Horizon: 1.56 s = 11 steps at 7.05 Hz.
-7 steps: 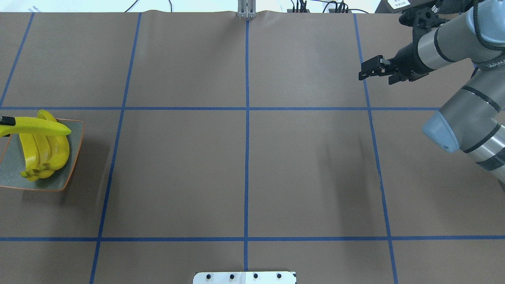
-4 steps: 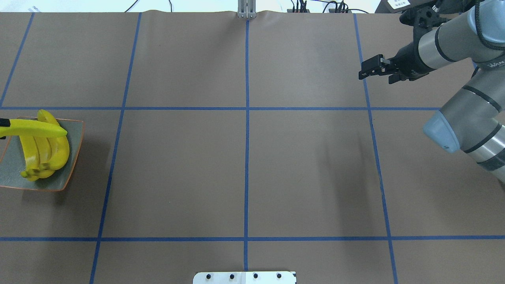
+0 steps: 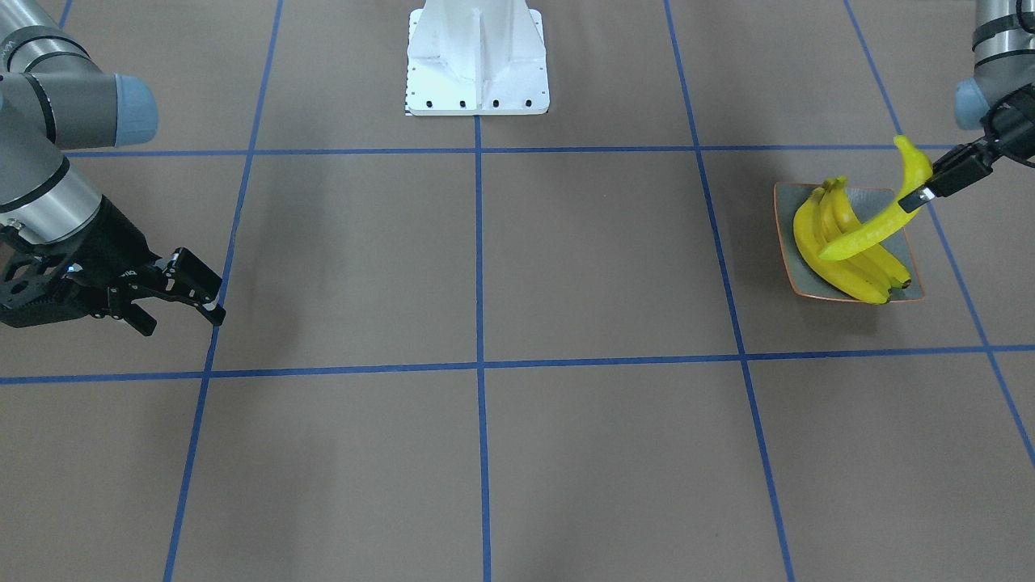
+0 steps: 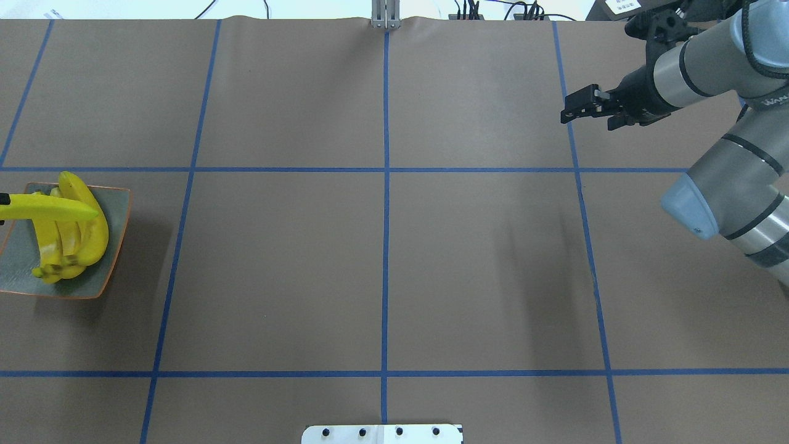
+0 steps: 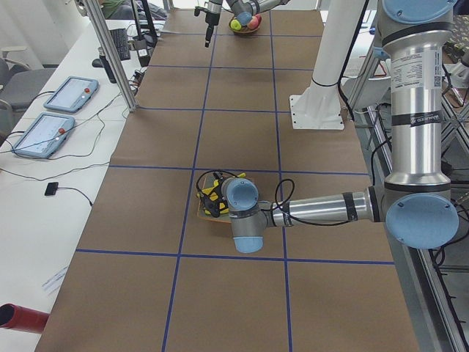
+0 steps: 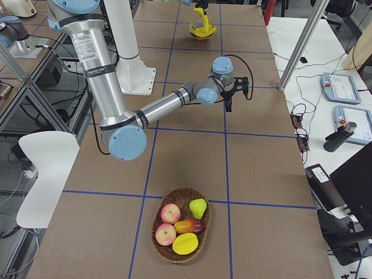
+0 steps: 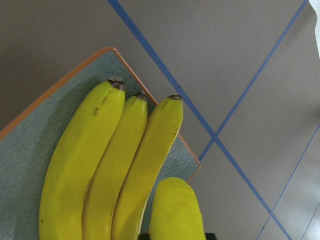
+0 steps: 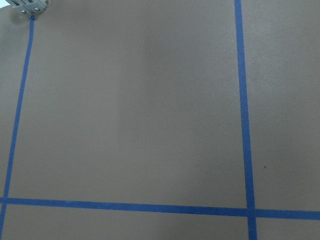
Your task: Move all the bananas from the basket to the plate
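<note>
Several bits of writing show, none fully legible: a white sticker [image 5: 419, 81] on each of my arms has print too small to read, and pale lettering [image 4: 775, 102] on my right arm is cut off by the picture's edge.

Four glossy yellow bananas [image 4: 71, 243] with dark tips are at the plate [image 4: 18, 265], a small square dish, grey-green inside with a thin orange rim. Three lie side by side in it, curved alike. The fourth banana [image 3: 873, 229] (a touch paler and greener than the rest) is pinched near its upper end by my left gripper [image 3: 920, 198]. It slants down across the other three; I cannot tell whether it touches them. In my left wrist view its blunt end sits over the plate's edge.

My right gripper [image 3: 186, 323] hangs well apart from the plate, over brown table [image 4: 277, 271] crossed by blue tape lines [image 4: 385, 246], jaws spread and holding nothing. A woven basket [image 6: 181, 190], far from the plate at the table's other end, holds two red apples, a green pear and other fruit.
</note>
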Each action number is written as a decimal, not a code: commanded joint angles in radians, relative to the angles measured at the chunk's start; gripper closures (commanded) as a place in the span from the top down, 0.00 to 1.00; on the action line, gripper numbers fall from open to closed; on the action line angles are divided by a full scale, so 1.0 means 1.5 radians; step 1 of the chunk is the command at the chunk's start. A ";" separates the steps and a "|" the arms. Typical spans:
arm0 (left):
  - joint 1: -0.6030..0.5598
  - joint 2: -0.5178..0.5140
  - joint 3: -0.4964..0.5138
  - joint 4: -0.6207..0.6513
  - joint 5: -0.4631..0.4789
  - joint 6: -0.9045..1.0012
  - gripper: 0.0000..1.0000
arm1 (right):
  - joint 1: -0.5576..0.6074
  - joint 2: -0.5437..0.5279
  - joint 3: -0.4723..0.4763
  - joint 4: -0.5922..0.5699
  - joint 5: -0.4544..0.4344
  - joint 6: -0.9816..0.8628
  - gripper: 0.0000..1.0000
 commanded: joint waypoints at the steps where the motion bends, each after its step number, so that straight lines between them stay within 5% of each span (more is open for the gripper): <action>1: 0.002 -0.006 0.033 -0.055 -0.009 -0.051 0.00 | 0.000 0.000 0.000 0.000 -0.002 0.000 1.00; 3: 0.003 -0.013 0.086 -0.115 -0.010 -0.058 0.00 | 0.000 0.000 0.000 0.000 -0.004 0.000 1.00; 11: 0.004 -0.050 0.107 -0.165 -0.010 -0.167 0.00 | -0.006 -0.003 0.000 0.000 -0.017 0.000 1.00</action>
